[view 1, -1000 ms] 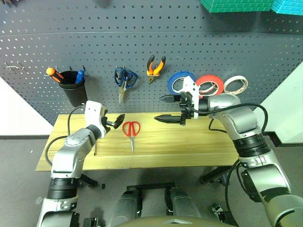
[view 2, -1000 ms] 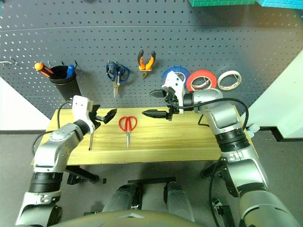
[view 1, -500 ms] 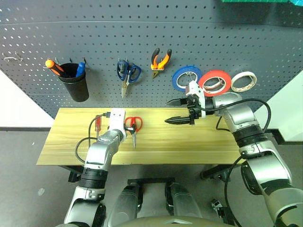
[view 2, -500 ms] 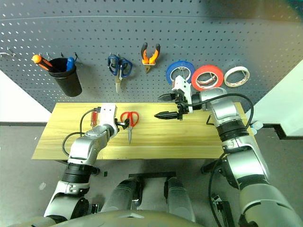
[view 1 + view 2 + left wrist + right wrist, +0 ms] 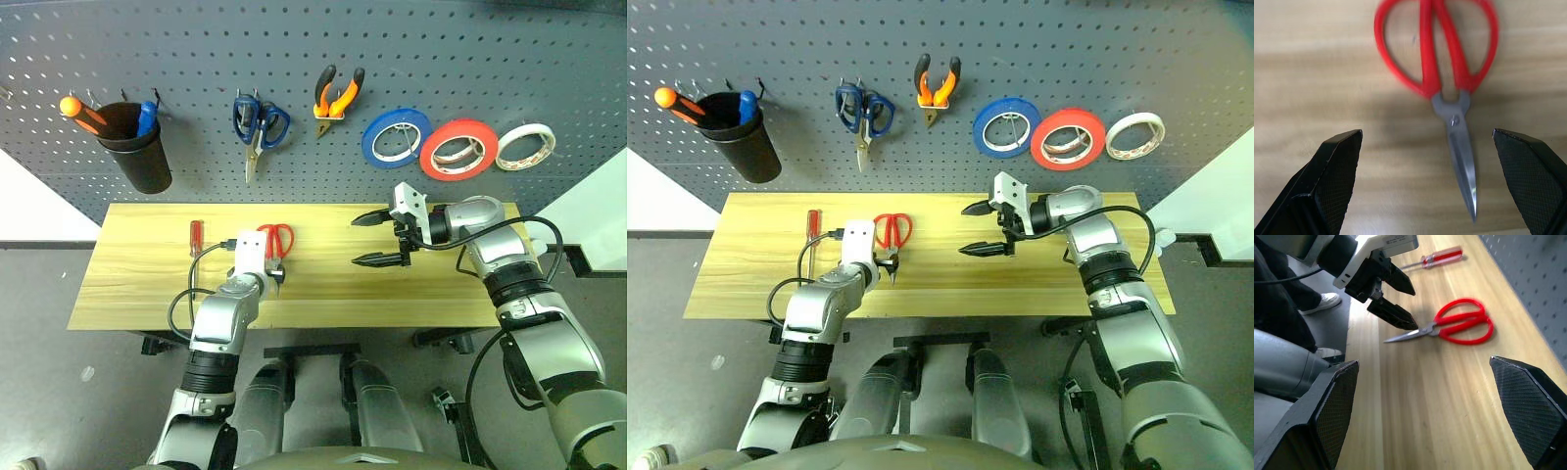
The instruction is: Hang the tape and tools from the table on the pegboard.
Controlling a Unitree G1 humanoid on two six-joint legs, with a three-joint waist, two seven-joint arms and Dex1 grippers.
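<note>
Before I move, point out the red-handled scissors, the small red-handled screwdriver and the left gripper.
Red-handled scissors (image 5: pixel 1452 105): left wrist view, on the pivot.
Small red-handled screwdriver (image 5: pixel 195 234): left eye view, on the handle.
Left gripper (image 5: pixel 1393 296): right wrist view, midway between its open fingertips.

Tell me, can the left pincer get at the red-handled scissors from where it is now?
Probably yes. The left pincer is open, its black fingers either side of the red-handled scissors lying flat on the table, with nothing between.

black cup (image 5: pixel 134 157) holding orange-handled screwdriver (image 5: pixel 76 111), then blue-handled scissors (image 5: pixel 257 125), blue roll (image 5: pixel 394 137), red-and-white roll (image 5: pixel 525 146) further along, all hanging
</note>
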